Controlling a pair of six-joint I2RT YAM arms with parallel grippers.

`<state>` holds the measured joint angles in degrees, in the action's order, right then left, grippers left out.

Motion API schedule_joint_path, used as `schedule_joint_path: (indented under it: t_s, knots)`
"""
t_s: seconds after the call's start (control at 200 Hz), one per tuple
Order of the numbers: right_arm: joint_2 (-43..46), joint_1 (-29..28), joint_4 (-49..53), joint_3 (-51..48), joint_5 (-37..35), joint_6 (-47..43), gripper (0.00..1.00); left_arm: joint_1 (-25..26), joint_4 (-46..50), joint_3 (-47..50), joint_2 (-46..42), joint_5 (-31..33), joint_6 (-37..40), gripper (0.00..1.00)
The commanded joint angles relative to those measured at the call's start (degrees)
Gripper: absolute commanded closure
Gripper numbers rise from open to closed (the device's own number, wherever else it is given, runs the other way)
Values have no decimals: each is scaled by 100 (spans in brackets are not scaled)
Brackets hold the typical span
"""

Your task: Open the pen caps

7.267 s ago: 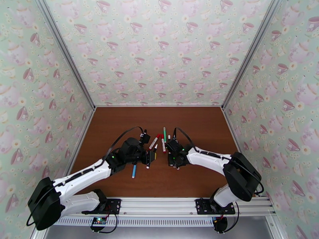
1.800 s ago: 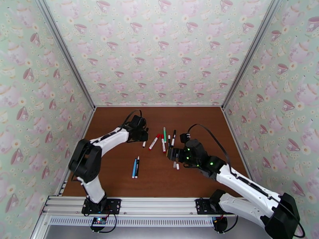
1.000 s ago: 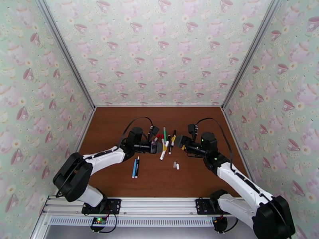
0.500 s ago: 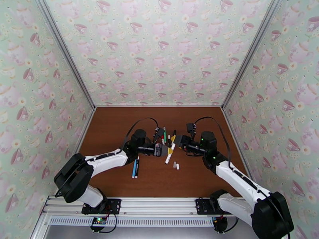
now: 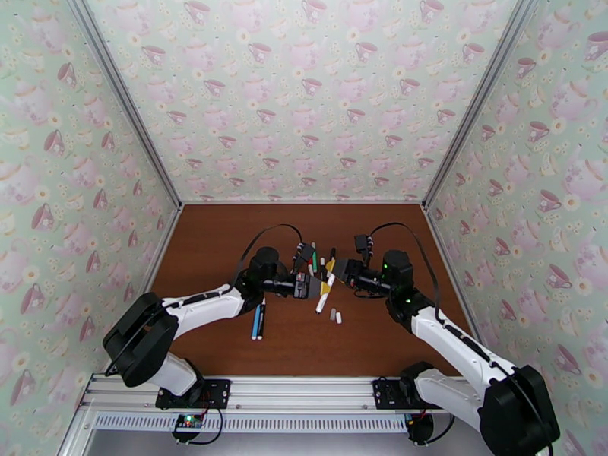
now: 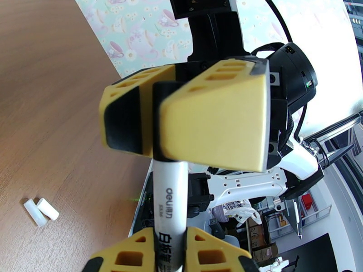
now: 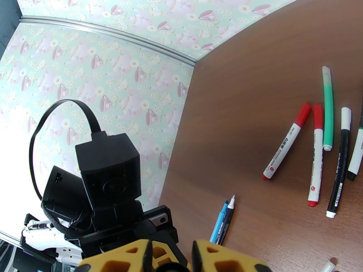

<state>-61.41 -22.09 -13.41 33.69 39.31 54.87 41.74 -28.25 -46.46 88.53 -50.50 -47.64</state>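
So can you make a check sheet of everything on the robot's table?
surface: brown table, bare wood around the pens.
job's things: one pen held up off the table, black cap on; other pens lie flat; two loose caps lie side by side.
clutter: nothing seen.
claws: left claw shut on the pen; right claw shut on the cap.
cables: black cables arch over both wrists.
surroundings: teacup walls; metal rail at the near edge.
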Motion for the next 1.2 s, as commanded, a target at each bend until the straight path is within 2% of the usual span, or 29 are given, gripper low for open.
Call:
schedule_joint_path:
  t_s: [0.0, 0.531, 0.987, 1.132, 1.197]
  knots:
    - [-3, 29, -13, 111, 72, -19, 73, 37, -130, 58, 41, -170, 18, 84]
    - [32, 55, 137, 164, 25, -117, 73, 63, -84, 93, 71, -202, 52, 84]
    - [99, 99, 403, 239, -14, -249, 84, 86, -32, 152, 24, -194, 88, 84]
    - [125, 100, 609, 281, -45, -353, 89, 99, -26, 63, -29, -1, 53, 74]
    - [178, 99, 737, 287, -79, -407, 89, 154, 58, -12, -54, 173, 104, 66]
